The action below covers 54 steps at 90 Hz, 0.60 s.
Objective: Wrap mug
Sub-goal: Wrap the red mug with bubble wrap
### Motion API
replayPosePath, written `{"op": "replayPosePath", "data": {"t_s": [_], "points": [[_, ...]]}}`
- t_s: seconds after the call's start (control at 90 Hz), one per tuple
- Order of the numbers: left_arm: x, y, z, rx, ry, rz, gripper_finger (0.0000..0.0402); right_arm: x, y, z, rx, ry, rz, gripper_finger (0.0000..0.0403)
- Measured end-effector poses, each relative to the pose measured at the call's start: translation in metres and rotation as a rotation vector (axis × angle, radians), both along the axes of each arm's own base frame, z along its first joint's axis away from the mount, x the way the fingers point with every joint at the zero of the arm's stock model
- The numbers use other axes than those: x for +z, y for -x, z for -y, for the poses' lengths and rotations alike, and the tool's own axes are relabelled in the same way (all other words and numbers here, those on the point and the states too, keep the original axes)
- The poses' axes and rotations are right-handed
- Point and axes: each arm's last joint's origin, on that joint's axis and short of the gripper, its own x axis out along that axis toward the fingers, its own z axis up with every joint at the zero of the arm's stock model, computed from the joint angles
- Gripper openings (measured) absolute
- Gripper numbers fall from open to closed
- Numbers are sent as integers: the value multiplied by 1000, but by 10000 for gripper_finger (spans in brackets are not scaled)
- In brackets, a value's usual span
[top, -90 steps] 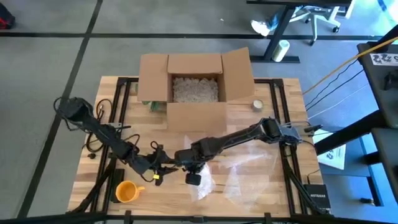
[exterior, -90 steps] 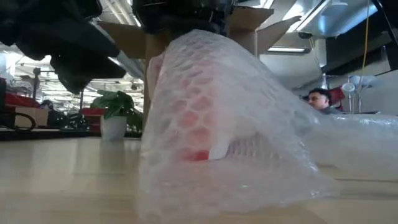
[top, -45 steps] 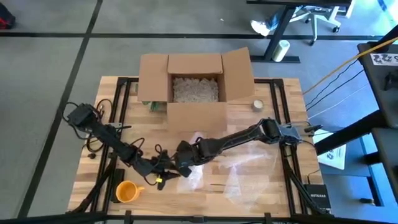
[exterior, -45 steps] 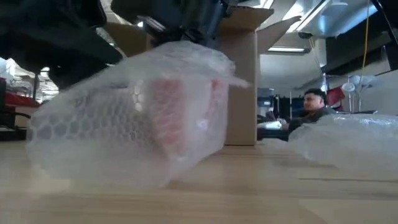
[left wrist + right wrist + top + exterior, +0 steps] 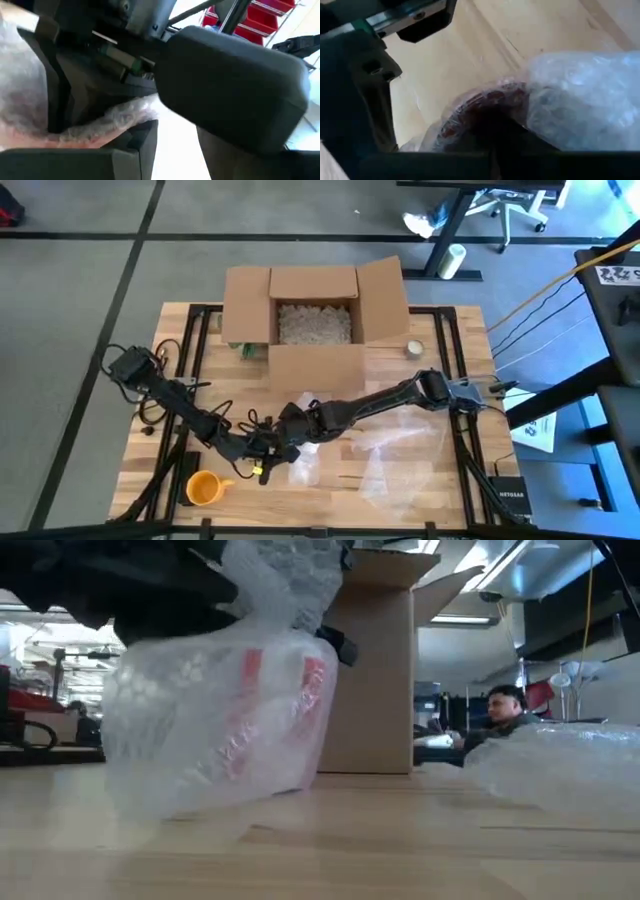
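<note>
Toward the table's front edge, left of centre, the red-and-white mug wrapped in clear bubble wrap (image 5: 225, 720) rests on the light wooden table (image 5: 430, 485), tilted. Both dark grippers meet over it: the right gripper (image 5: 291, 432) pinches the gathered wrap above the mug, while the left gripper (image 5: 262, 448) presses close at its left side; whether its jaws are open or closed cannot be told. An orange mug (image 5: 203, 488) stands near the front-left corner. Loose clear bubble wrap sheets (image 5: 395, 460) lie to the right. An open cardboard box (image 5: 314, 320) sits at the back edge.

The open cardboard box (image 5: 315, 320) blocks the table's (image 5: 440, 480) far middle. Near the front, an orange mug (image 5: 203, 488) and loose bubble wrap (image 5: 400, 460) flank the crowded centre.
</note>
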Motion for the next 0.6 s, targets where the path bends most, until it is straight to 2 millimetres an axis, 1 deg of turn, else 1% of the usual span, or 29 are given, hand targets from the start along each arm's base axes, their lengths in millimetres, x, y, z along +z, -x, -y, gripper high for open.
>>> {"op": "replayPosePath", "data": {"t_s": [0.189, 0.3, 0.4, 0.6], "points": [[1, 0, 0, 11, -12, 6, 117, 0, 1, 0, 5, -19, -13, 0], [0, -1, 0, 24, 3, -3, 117, 6, 4, 0, 22, -23, -24, 0], [0, 0, -1, 30, -2, -4, 117, 16, 9, 0, 36, -35, -31, 0], [-1, 0, -2, 55, -33, -11, 117, 45, 21, -1, 51, -52, 0, 0]]}}
